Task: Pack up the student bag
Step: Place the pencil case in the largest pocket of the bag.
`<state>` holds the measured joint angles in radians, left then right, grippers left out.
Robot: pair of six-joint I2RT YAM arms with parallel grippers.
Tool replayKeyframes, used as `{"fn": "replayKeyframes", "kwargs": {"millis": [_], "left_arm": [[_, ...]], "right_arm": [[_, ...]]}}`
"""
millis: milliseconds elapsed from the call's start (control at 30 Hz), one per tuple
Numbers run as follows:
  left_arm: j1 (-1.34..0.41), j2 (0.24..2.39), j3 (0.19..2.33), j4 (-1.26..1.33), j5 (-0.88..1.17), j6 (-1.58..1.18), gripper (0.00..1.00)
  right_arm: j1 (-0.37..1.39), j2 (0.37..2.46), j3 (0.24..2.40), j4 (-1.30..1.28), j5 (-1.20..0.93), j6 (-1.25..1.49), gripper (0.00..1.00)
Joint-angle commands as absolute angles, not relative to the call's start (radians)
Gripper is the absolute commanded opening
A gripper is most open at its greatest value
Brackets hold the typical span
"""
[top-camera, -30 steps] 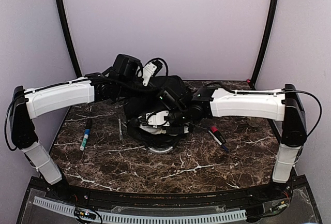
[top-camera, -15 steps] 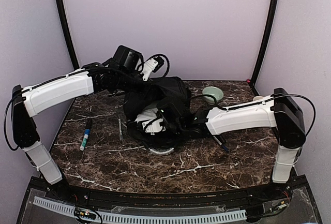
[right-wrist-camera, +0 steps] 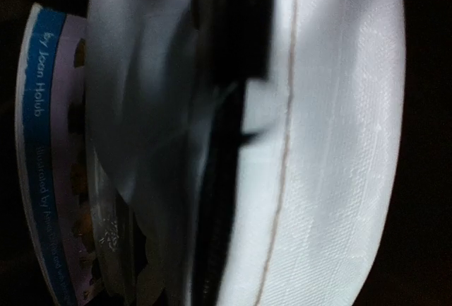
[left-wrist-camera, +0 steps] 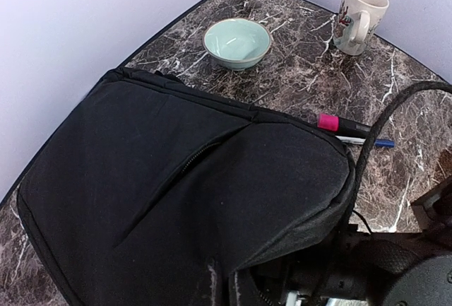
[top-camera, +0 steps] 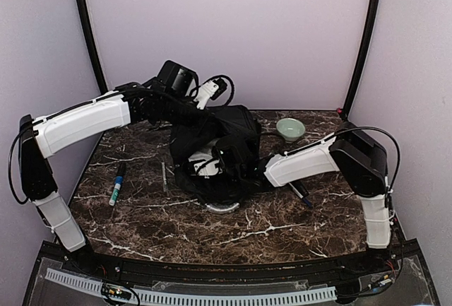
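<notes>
The student bag (top-camera: 229, 133) is a black backpack lying mid-table, its mouth facing the near side. My left gripper (top-camera: 203, 116) is shut on the bag's upper flap and holds it raised; in the left wrist view the bag (left-wrist-camera: 176, 179) fills the lower left of the frame and the fingertips (left-wrist-camera: 212, 281) are pinched in the fabric. My right gripper (top-camera: 215, 162) reaches into the mouth, shut on a translucent white pouch (top-camera: 205, 157). The pouch (right-wrist-camera: 332, 143) fills the right wrist view, with a blue-spined book (right-wrist-camera: 42, 150) beside it inside the bag.
A green bowl (top-camera: 290, 128) and a mug (left-wrist-camera: 359, 18) stand at the back right. A pink-capped marker (top-camera: 296, 186) and a blue pen (left-wrist-camera: 371, 142) lie right of the bag. A teal marker (top-camera: 116, 184) lies left. A pale ring (top-camera: 220, 207) shows under the bag's near edge.
My right arm has dropped its elbow and pushed leftward, deeper into the bag's mouth with the pouch, uncovering the bowl. My left arm has lifted the flap slightly.
</notes>
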<state>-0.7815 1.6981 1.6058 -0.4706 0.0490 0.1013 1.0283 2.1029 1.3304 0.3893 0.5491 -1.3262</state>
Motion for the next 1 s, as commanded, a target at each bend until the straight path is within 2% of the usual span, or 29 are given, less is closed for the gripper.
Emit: {"fn": "replayKeyframes", "kwargs": {"millis": [0, 333, 433, 533, 600, 967], "left_arm": [[-0.784, 1.658, 1.674, -0.422, 0.118, 0.104, 0.0], [-0.784, 1.668, 1.673, -0.435, 0.164, 0.095, 0.0], [-0.784, 1.668, 1.667, -0.437, 0.161, 0.097, 0.0], [-0.784, 1.667, 1.661, -0.436, 0.157, 0.1, 0.0], [-0.784, 1.669, 1.658, -0.433, 0.156, 0.1, 0.0], [-0.784, 1.687, 1.644, -0.421, 0.13, 0.117, 0.0]], "right_arm": [[0.994, 2.137, 1.391, 0.614, 0.566, -1.368, 0.15], [0.931, 2.292, 1.537, 0.687, 0.515, -1.408, 0.16], [0.928, 2.303, 1.538, 0.671, 0.514, -1.406, 0.25], [0.931, 2.28, 1.508, 0.662, 0.508, -1.394, 0.43], [0.933, 2.259, 1.489, 0.661, 0.509, -1.385, 0.51], [0.981, 2.142, 1.359, 0.642, 0.54, -1.364, 0.68]]}}
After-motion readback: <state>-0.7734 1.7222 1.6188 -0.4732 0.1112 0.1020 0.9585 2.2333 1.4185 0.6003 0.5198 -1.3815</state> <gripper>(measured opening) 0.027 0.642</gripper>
